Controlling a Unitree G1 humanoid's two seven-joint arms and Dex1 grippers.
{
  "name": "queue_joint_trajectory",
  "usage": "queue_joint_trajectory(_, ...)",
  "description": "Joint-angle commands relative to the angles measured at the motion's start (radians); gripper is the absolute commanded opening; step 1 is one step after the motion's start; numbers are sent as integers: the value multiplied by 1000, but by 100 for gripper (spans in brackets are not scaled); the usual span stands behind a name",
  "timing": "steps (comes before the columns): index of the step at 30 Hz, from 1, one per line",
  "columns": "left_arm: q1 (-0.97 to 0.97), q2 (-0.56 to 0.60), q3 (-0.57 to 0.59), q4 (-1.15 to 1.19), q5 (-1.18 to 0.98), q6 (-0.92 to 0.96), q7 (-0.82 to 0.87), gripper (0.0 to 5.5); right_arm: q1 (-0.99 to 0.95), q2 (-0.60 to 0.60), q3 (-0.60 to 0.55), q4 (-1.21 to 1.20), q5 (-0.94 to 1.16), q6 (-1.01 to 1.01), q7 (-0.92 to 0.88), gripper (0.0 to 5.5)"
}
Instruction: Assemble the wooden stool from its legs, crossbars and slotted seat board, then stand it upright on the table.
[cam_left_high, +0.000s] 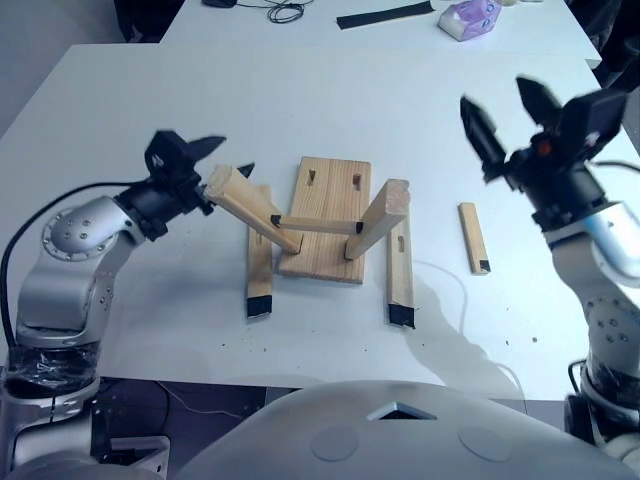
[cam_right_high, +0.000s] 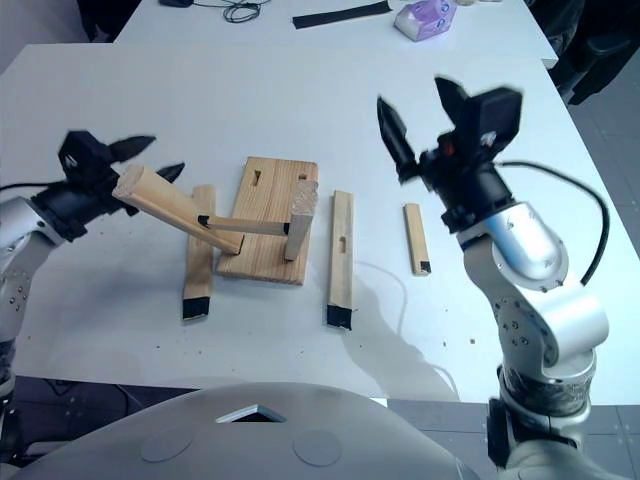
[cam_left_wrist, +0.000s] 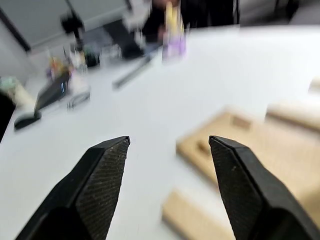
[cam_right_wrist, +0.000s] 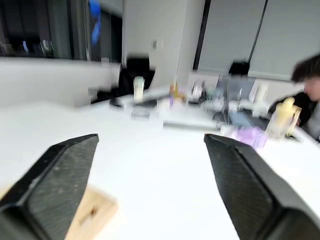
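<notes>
Left gripper (cam_left_high: 236, 153): fingers spread, nothing pinched, held just beside the raised end of a tilted leg (cam_left_high: 250, 208); right gripper (cam_left_high: 497, 95): fingers spread, raised above the table (cam_left_high: 120, 90), well apart from the parts. The tilted leg is joined by a crossbar (cam_left_high: 315, 225) to a second leg (cam_left_high: 380, 218) over the seat board (cam_left_high: 330, 195); a left flat leg (cam_left_high: 260, 280) and a right flat leg (cam_left_high: 400, 280) are laid beside the board; a short bar (cam_left_high: 473, 238) is laid farther right.

Head stereo pair looks forward and down over the table (cam_left_high: 300, 90), both eyes sharing the seat board (cam_left_high: 325, 220). Wrist cameras ride well above the table, looking out across the room, both catching that board.
</notes>
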Motion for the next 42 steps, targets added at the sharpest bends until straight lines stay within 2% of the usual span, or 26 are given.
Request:
queue_joint_trajectory(1,34,-80,-101,50,81,-86,-8,294,29,53,163,106,-122,-75,53,399)
queue_joint_trajectory(5,68,-117,-153,48,107,-106,-25,294,67,83,268,193,-213,-118,99,399)
queue_joint_trajectory(13,121,-111,-173,133,203,-192,-46,294,162,94,355,312,-346,-157,145,399)
queue_joint_trajectory(24,240,-60,-235,244,349,-370,-99,294,220,72,302,366,-468,-199,159,399)
queue_joint_trajectory(42,139,-29,-197,524,377,-512,-97,294,256,12,176,431,-591,-257,195,399)
